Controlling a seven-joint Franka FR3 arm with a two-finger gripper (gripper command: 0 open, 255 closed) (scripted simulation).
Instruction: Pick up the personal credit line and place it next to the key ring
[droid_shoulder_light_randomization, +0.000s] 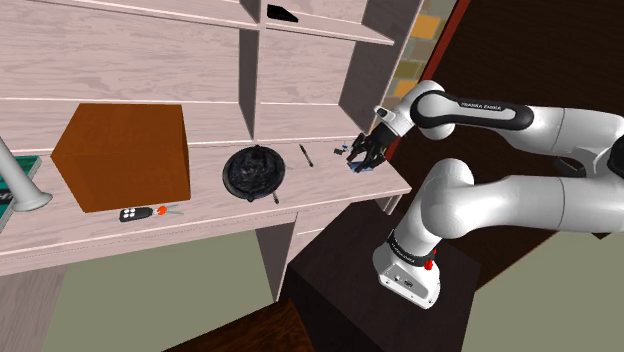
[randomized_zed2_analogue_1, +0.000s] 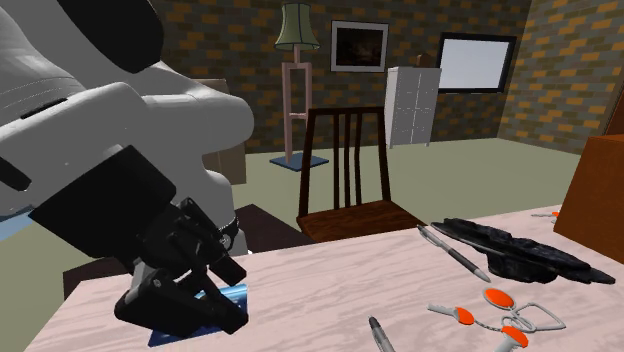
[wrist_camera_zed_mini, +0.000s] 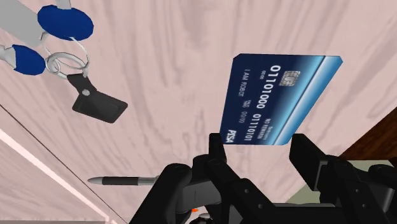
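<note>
At the three-o'clock end of the pale wooden desk (droid_shoulder_light_randomization: 330, 187) in the shoulder view, the gripper (droid_shoulder_light_randomization: 360, 163) pinches the blue credit card (wrist_camera_zed_mini: 273, 102) by its side edges, one black finger on each, the card tilted. The key ring (wrist_camera_zed_mini: 63, 62) lies near, at nine o'clock from the gripper, a pen (droid_shoulder_light_randomization: 306, 154) beyond it.

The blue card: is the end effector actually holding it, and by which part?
Yes, it seems so: the end effector clasps the blue card between its fingers, at the short end bearing the logo.
</note>
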